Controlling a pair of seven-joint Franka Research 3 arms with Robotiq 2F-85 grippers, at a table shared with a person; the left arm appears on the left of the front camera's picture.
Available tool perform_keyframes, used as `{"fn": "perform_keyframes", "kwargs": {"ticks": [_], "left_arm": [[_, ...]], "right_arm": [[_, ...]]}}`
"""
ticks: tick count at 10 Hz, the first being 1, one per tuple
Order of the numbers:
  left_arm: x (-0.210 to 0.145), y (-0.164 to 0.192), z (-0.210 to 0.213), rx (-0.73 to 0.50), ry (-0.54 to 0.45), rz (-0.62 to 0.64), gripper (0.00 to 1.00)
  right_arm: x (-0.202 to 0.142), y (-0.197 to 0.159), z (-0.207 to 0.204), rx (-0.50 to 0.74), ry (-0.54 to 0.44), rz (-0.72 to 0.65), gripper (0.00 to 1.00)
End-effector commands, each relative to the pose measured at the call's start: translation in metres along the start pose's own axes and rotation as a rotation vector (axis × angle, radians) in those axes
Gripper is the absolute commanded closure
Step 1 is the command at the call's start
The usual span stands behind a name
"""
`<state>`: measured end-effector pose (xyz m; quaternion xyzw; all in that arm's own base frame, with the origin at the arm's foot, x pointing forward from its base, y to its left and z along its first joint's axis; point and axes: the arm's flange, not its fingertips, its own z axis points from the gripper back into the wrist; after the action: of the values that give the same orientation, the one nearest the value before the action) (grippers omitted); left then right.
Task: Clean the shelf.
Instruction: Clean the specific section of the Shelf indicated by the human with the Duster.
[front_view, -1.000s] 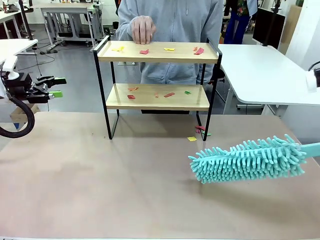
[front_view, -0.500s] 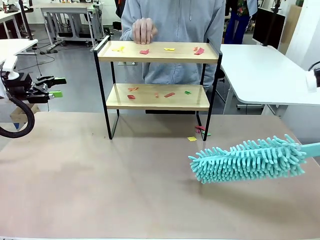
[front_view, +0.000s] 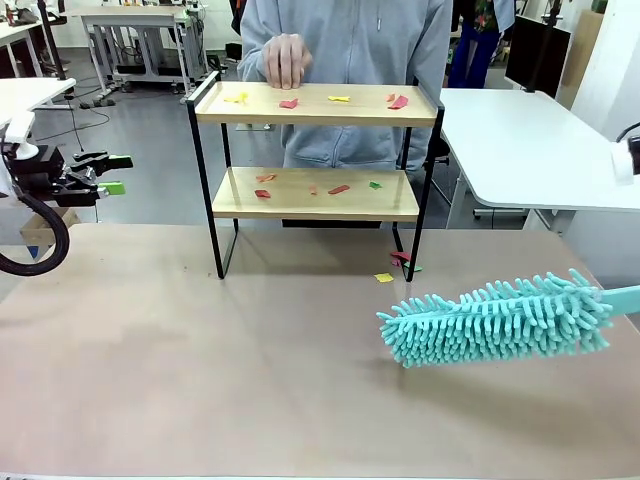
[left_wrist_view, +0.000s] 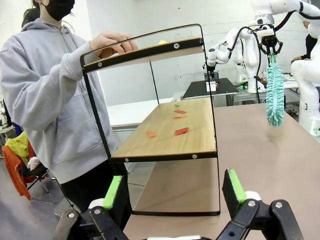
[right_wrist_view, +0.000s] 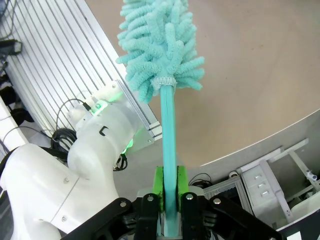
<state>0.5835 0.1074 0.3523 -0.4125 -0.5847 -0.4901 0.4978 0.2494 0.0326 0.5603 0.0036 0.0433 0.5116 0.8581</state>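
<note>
Nothing on the table has shifted in the last second: duster, shelf and both arms sit as before. Only the person's torso has drifted slightly toward picture right.

Shelf (front_view: 310, 116): stands at the far side of the brown table (front_view: 200, 350), about at the centre, upright on its thin black frame. Two light wooden boards. The person's hand (front_view: 286, 58) rests on the back edge of the top board.

Paper scraps (front_view: 288, 103): yellow and red bits are strewn along the top board. Red, orange and green ones lie on the lower board, and a few more lie on the table by the shelf's right front leg. Left wrist view: the lower board (left_wrist_view: 165, 140) shows its scraps toward the far end.

Left gripper (front_view: 117, 174): off the table's left edge, well apart from the shelf. Fingers spread wide, green pads (left_wrist_view: 114, 192) with nothing between them.

Right gripper (right_wrist_view: 170, 180): pads closed tight on the handle of the teal duster (right_wrist_view: 162, 45). Front view: the duster (front_view: 495, 320) lies roughly level over the table's right side, with its fluffy head pointing left, well short of the shelf.
</note>
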Motion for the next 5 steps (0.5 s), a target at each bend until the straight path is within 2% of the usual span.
{"fn": "perform_keyframes", "kwargs": {"ticks": [1,5], "left_arm": [[0.004,-0.001,0.0,0.002,-0.002,-0.004,0.0],[0.004,-0.001,0.0,0.002,-0.002,-0.004,0.0]], "right_arm": [[0.028,0.011,0.037,0.025,-0.068,-0.073,0.87],[0.082,0.059,0.107,0.043,-0.201,-0.136,0.87]]}}
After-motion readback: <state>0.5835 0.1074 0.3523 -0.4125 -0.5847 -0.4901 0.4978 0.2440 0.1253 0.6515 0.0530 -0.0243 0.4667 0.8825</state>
